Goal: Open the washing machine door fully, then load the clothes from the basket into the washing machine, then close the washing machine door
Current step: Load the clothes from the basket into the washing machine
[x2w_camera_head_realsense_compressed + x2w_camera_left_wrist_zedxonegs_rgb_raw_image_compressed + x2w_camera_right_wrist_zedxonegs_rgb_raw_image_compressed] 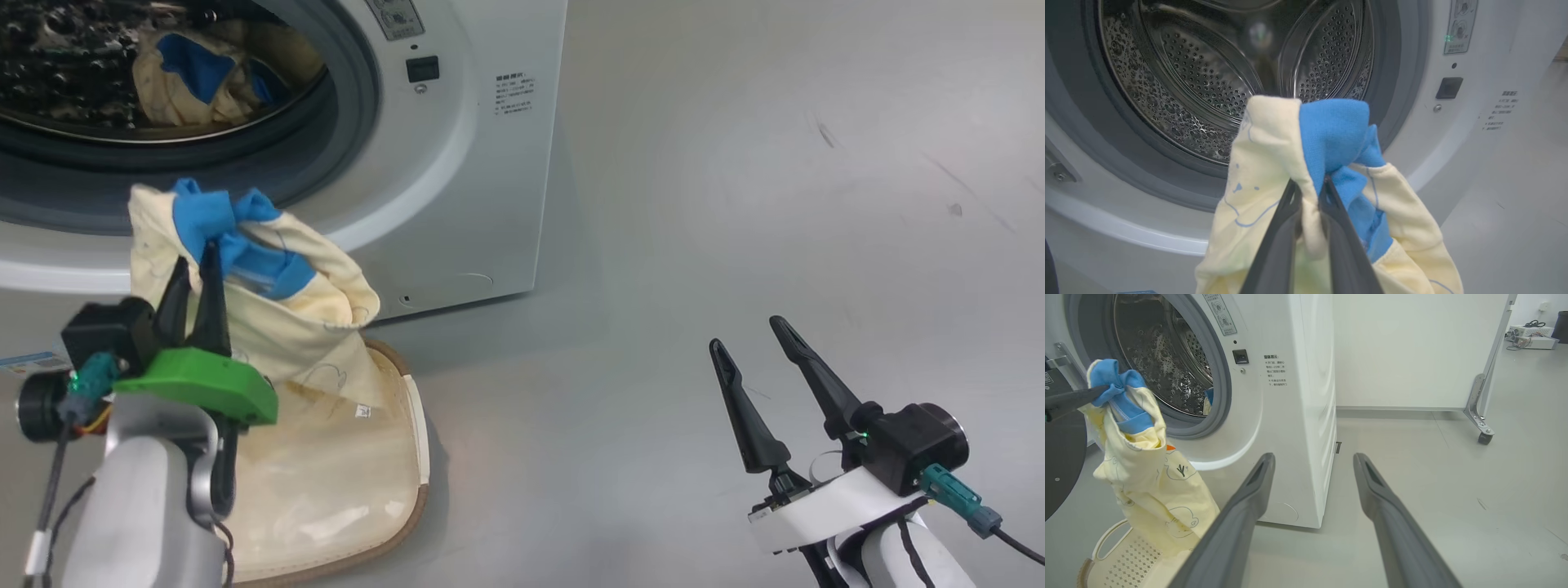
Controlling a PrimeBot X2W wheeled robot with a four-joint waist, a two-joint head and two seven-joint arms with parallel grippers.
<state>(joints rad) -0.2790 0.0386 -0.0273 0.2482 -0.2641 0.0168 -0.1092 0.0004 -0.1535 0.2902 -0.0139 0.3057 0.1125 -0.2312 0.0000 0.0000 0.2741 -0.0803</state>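
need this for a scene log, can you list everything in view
washing machine: one, white, ahead on the left
drum: one, perforated steel, inside the grey gasket
washing machine door: one, black rim, open, at the right wrist view's left edge
garment in drum: one, cream and blue
held garment: one, cream and blue, hanging above the basket
basket: one, cream with a brown rim, on the floor before the machine
floor: grey
partition: one, white, on a caster, beyond the machine
left gripper: dark fingers, shut on the held garment
right gripper: dark fingers, open, empty, over the floor
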